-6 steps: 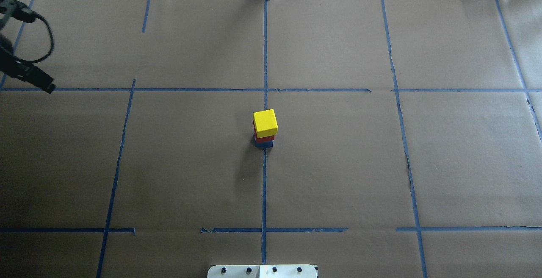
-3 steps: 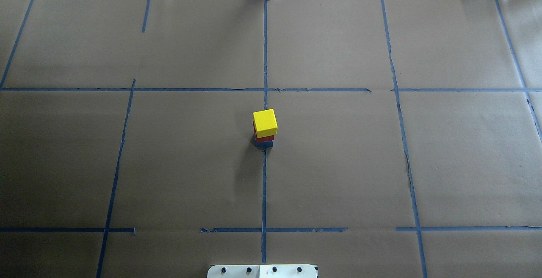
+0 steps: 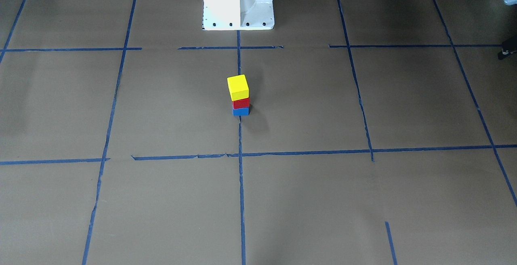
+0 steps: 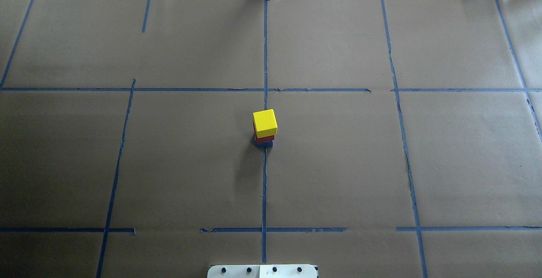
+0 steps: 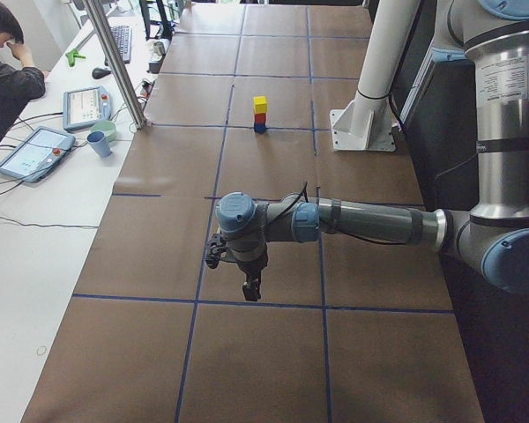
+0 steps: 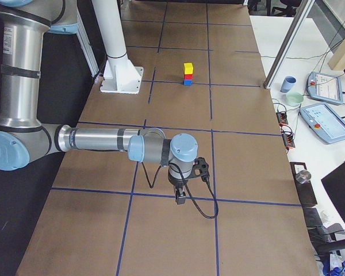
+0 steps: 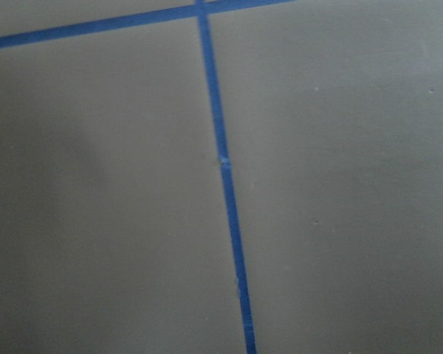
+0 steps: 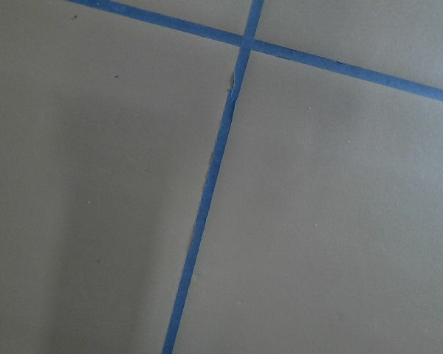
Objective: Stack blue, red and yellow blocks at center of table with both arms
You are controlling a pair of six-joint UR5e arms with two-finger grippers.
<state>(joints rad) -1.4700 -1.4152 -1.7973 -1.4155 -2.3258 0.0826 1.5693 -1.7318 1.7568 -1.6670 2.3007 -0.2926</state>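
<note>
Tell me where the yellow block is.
Overhead view: the yellow block sits at the centre of the table, directly on the red block, over the middle tape line.

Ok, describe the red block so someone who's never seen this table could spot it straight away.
From the white pedestal at the edge of the table, follow the blue tape line straight out to a small tower of three cubes. The red block is the middle one, sitting on the blue block and under the yellow block.
</note>
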